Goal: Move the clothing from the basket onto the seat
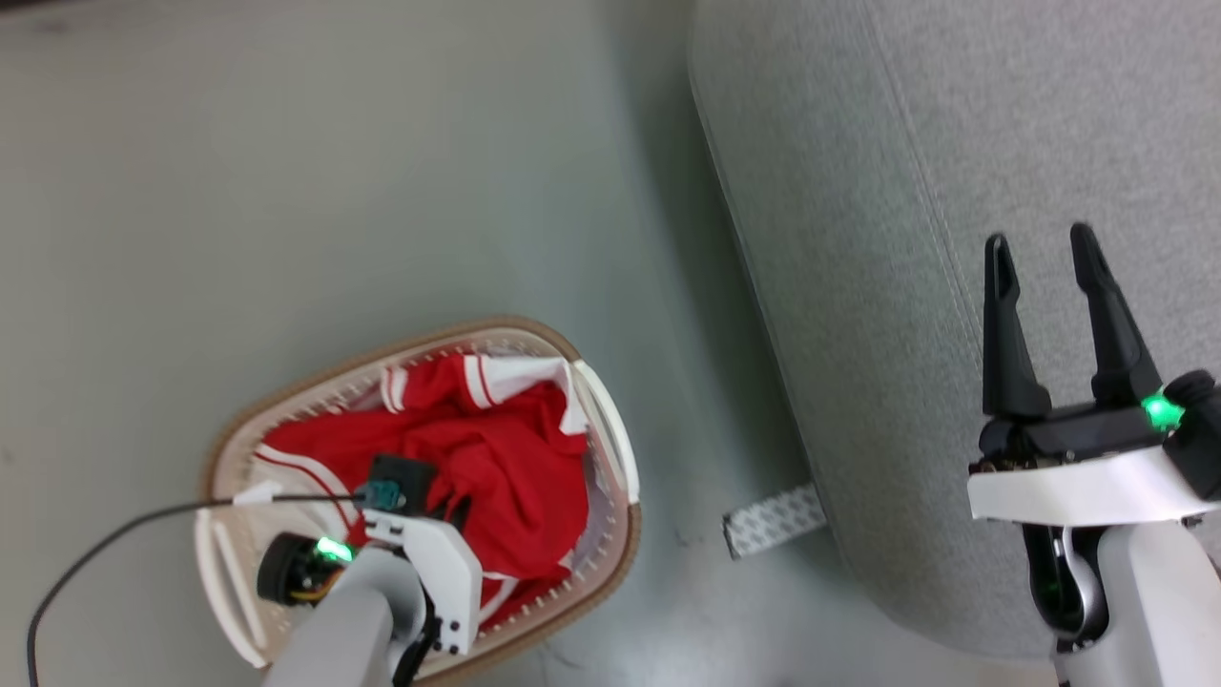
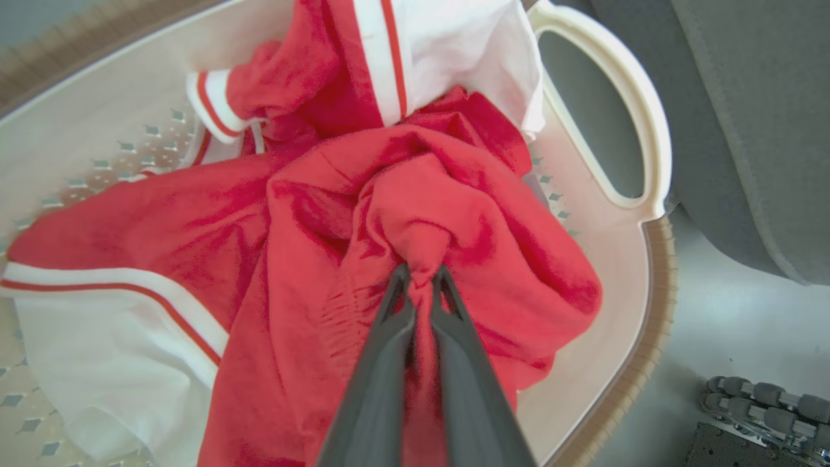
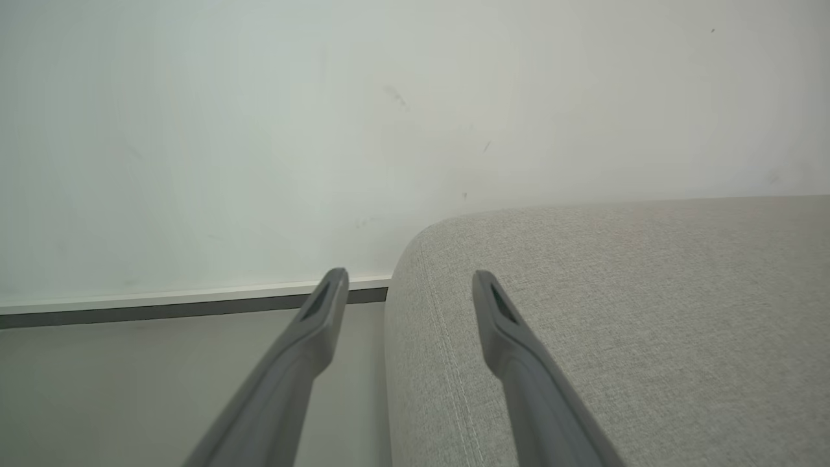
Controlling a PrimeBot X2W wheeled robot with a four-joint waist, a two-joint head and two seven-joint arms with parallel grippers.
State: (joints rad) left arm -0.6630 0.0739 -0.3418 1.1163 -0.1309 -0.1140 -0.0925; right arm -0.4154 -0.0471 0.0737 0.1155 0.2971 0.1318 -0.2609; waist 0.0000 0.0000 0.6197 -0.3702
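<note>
Left gripper [image 2: 420,275] clamped tight on a bunched fold of red clothing [image 2: 311,214]. The clothing lies heaped in the basket [image 2: 616,272] on the floor, beside the seat [image 1: 906,239]. My right gripper [image 1: 1040,248] is spread apart by the seat.

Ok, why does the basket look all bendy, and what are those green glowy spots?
Left wrist view: the wide lens curves the basket rim, and the close fingers pinching the red clothing look soft. Head view: small green lights glare brightly; the grey sofa casts a soft shadow on the floor.
</note>
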